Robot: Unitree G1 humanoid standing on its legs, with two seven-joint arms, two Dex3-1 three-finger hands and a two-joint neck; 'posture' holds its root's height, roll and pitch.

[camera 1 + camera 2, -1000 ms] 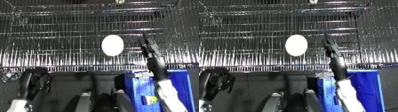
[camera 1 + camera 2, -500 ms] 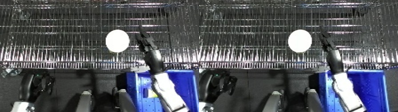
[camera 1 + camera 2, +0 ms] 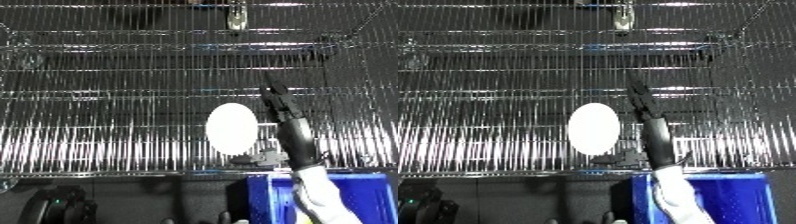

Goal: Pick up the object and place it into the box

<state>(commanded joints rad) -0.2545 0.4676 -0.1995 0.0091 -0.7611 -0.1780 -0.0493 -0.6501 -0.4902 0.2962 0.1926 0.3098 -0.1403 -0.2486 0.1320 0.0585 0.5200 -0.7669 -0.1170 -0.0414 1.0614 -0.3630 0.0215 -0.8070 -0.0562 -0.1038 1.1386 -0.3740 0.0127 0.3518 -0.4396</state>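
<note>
Camera's tilted up, so the whole scene sits lower in view now and that's not the things moving. What actually changes: the black right hand [image 3: 277, 102] reaches further over the wire shelf, closing in just beside the white oval object [image 3: 232, 128], fingers straight.

One white oval object [image 3: 232, 127], one blue bin [image 3: 744, 200]

White oval object [image 3: 232, 127] on wire shelf [image 3: 107, 100], near its front edge. Right hand [image 3: 277, 100] just right of it, fingers [image 3: 271, 91] straight, pointing far. Blue bin [image 3: 266, 200] below at near right, forearm rising past it.
</note>
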